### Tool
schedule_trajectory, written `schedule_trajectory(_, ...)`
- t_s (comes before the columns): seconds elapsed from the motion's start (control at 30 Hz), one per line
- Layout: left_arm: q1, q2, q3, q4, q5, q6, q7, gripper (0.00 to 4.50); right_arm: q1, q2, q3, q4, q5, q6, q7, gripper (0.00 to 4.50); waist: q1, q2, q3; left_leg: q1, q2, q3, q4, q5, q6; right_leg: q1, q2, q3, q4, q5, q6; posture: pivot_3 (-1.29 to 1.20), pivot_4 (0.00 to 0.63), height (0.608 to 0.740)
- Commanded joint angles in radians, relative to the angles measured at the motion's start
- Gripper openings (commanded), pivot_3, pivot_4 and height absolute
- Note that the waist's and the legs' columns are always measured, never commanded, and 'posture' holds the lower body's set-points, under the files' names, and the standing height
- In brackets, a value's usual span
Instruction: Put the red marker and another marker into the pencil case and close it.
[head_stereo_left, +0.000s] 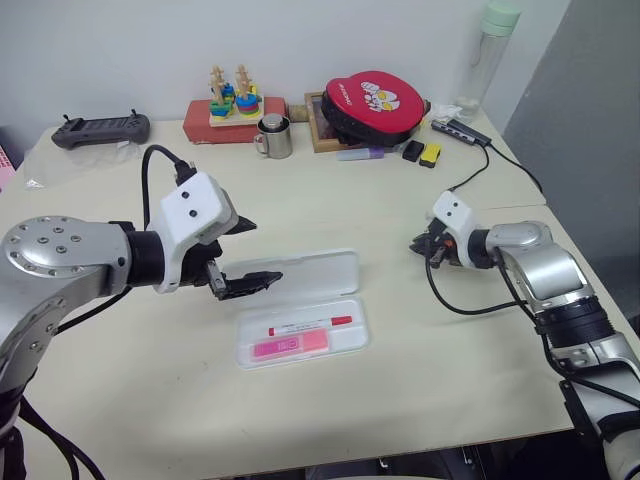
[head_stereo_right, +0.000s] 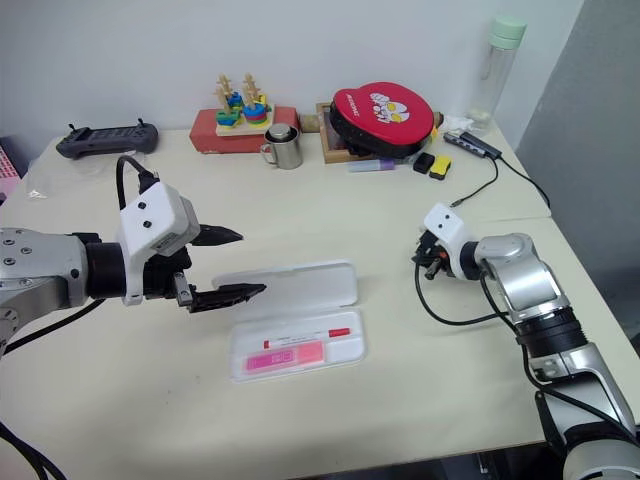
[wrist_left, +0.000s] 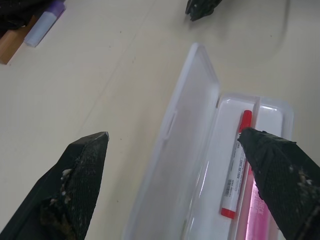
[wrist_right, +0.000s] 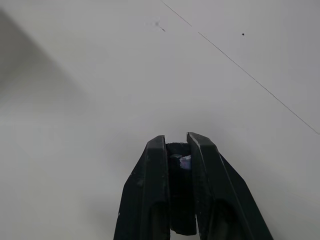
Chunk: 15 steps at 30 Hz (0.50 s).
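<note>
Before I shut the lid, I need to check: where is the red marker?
In the head views the red marker lies inside the open pencil case, beside the pink highlighter, right of the left gripper.

Two black, scuffed fingers of the left gripper stand wide apart over the flat white plastic pencil case, which lies open on the cream tabletop. Its clear hinged lid lies flat beside the tray. Inside, the slim white red marker lies beside the chunky pink highlighter.
</note>
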Motion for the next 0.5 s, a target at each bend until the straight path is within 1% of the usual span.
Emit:
schedule_trajectory(0.03, 0.006, 0.003, 0.060, -0.005, -0.017, -0.006, -0.002, 4.50, 0.011, -0.045, -0.029, -0.075, 0.016, 0.009, 0.030, 0.25, 0.000, 0.000, 0.000, 0.000, 0.000, 0.000, 0.000, 0.000, 0.000, 0.000, 0.000, 0.000, 0.000, 0.000, 0.000, 0.00, 0.150, 0.740)
schedule_trajectory(0.13, 0.016, 0.003, 0.071, -0.001, -0.027, -0.008, -0.010, 4.50, 0.028, -0.073, -0.029, -0.111, 0.020, 0.013, 0.049, 0.25, 0.000, 0.000, 0.000, 0.000, 0.000, 0.000, 0.000, 0.000, 0.000, 0.000, 0.000, 0.000, 0.000, 0.000, 0.000, 0.00, 0.150, 0.740)
schedule_trajectory(0.27, 0.040, 0.006, 0.082, 0.026, -0.027, -0.022, -0.028, 4.50, 0.066, -0.118, -0.039, -0.211, 0.052, 0.038, 0.089, 0.25, 0.001, 0.000, 0.000, 0.000, 0.000, 0.000, 0.000, 0.000, 0.000, 0.000, 0.000, 0.000, 0.000, 0.000, 0.000, 0.00, 0.150, 0.740)
schedule_trajectory(0.43, 0.043, 0.006, 0.071, 0.048, -0.014, -0.042, -0.033, 4.50, 0.067, -0.116, -0.042, -0.225, 0.052, 0.039, 0.066, 0.25, 0.000, 0.000, 0.000, 0.000, 0.000, 0.000, 0.000, 0.000, 0.000, 0.000, 0.000, 0.000, 0.000, 0.000, 0.000, 0.00, 0.150, 0.740)
schedule_trajectory(0.5, 0.045, 0.008, 0.072, 0.049, -0.016, -0.045, -0.037, 4.50, 0.072, -0.126, -0.043, -0.250, 0.065, 0.052, 0.080, 0.25, 0.001, 0.000, 0.000, 0.000, 0.000, 0.000, 0.001, 0.000, 0.000, 0.000, 0.000, 0.000, 0.000, 0.000, 0.000, 0.00, 0.150, 0.740)
